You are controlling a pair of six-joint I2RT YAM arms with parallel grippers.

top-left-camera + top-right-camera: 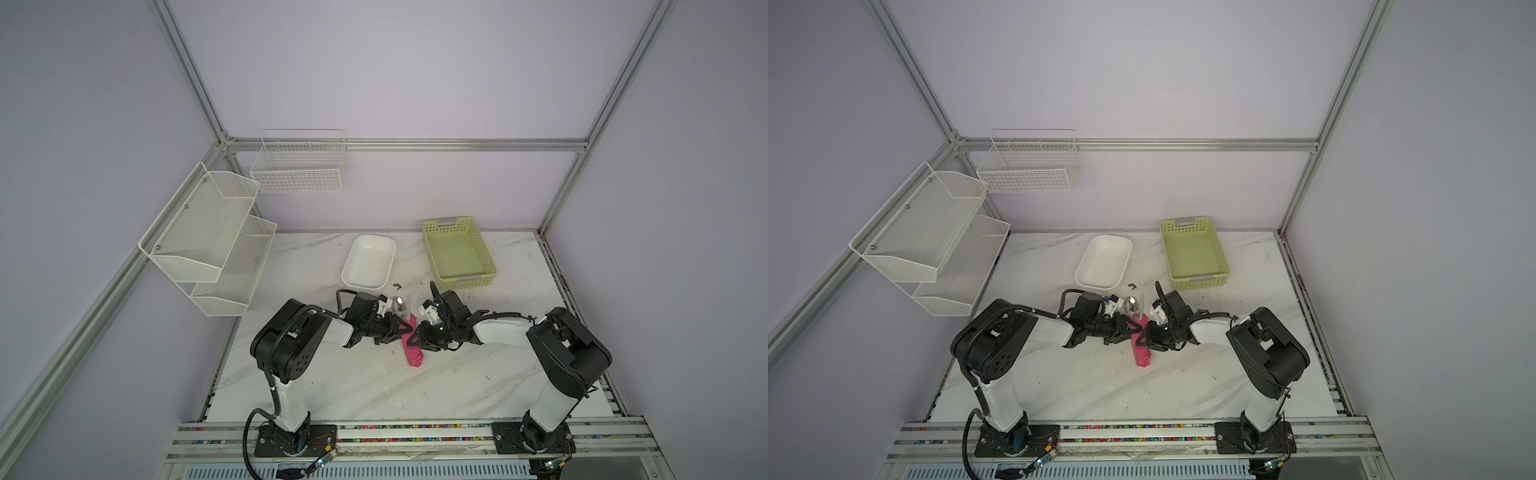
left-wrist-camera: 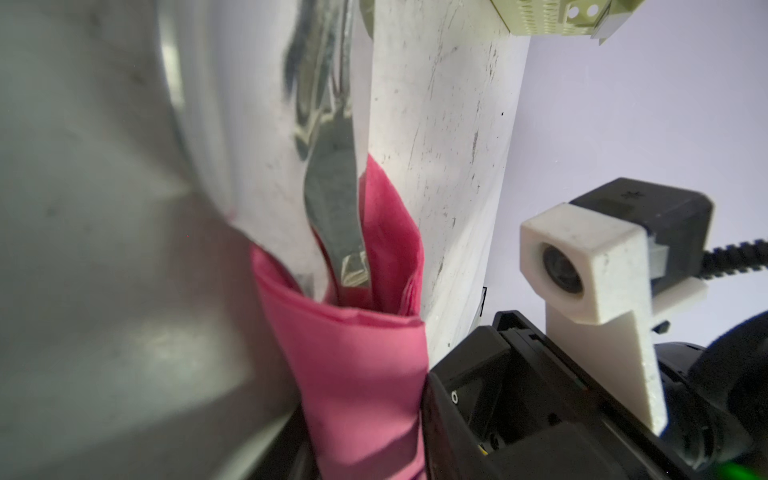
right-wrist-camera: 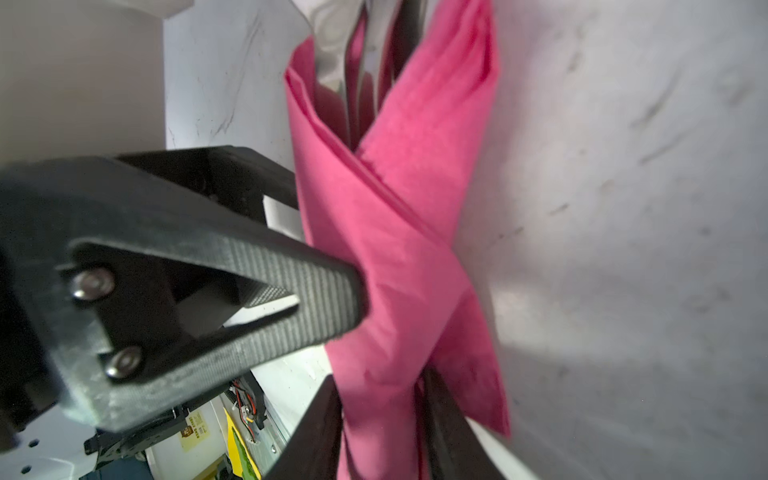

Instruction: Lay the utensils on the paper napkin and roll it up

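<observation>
Your paper napkin (image 1: pixel 411 347) is a tight pink roll lying on the marble table (image 1: pixel 374 386), just in front of the white tray (image 1: pixel 369 261). The utensils (image 1: pixel 400 306) poke silver heads out its far end, toward that tray; long axis runs tray-to-front. Left gripper (image 1: pixel 400 331) and right gripper (image 1: pixel 415 336) each stand partly open, fingers touching the roll from opposite sides.

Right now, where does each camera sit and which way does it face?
Top views: high over the front edge, facing down at the table; both arms whole, left gripper and right gripper at the paper napkin.
Left wrist: on left arm, facing along napkin to the utensils; right arm's camera shows.
Right wrist: close on napkin; own fingers flank it.
Shared: every view shows the napkin.
</observation>
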